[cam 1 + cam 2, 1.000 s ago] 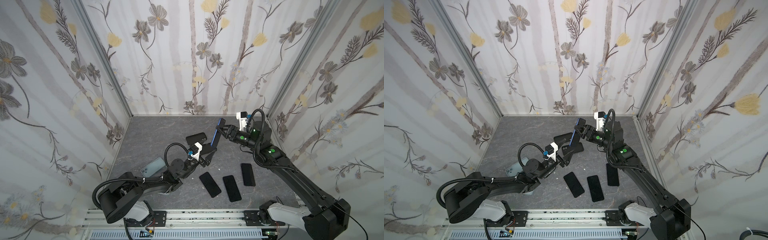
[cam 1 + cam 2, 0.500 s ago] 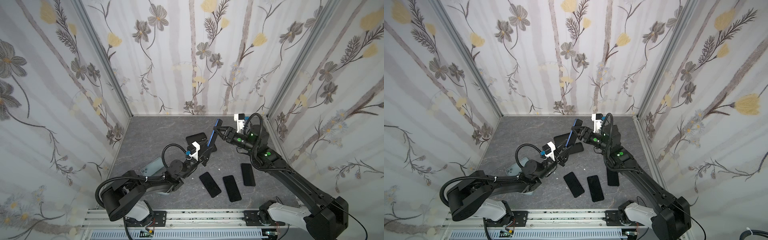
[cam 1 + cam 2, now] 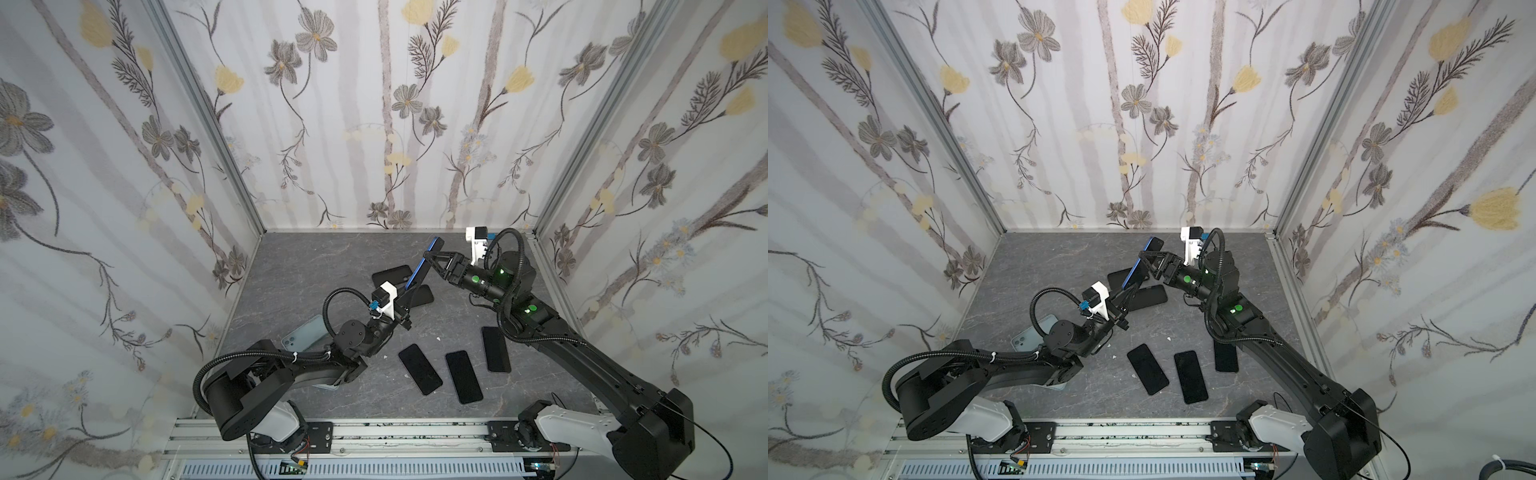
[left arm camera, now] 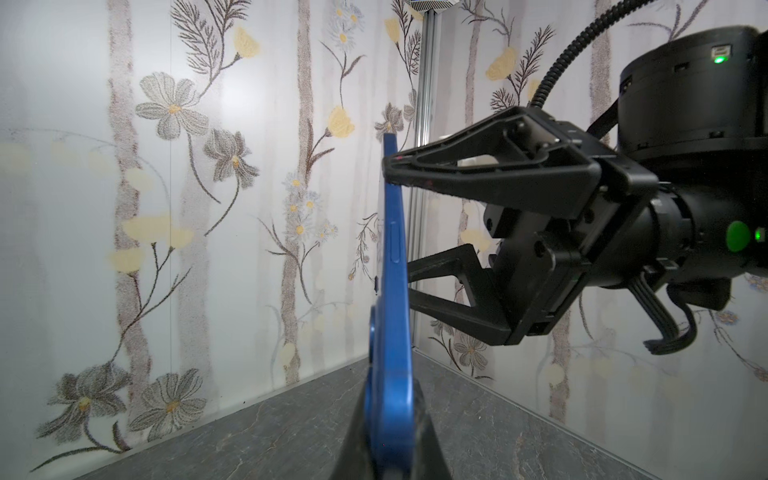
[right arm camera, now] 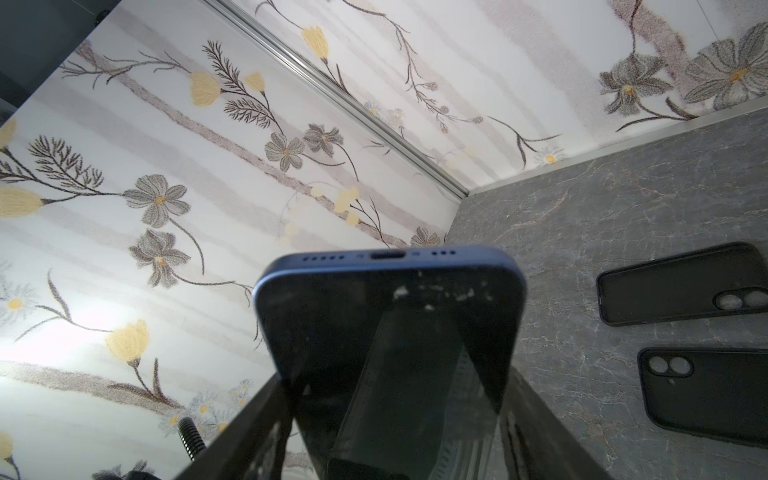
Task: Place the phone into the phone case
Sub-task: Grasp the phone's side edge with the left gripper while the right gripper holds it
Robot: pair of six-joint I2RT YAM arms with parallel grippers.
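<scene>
Left wrist view: the phone (image 4: 392, 249) is pinched endwise by the left hand (image 4: 388, 415), clamped across by the right hand (image 4: 397, 224); release should be delayed until the pinch is firm.

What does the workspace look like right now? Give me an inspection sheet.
Surface: grey marbled tabletop, flat.
Job's things: blue phone held aloft and tilted, off the table; two black phone cases lie empty on the table.
Clutter: three black phones lying flat at the front; pale green phone partly under the left arm; white specks.
Grippers: left gripper shut on the blue phone's lower end; right gripper clamps its upper part.
Cables: black corrugated cable loops at each wrist, clear of the phone.
Surroundings: floral wallpaper walls on three sides; aluminium rail at the front.
</scene>
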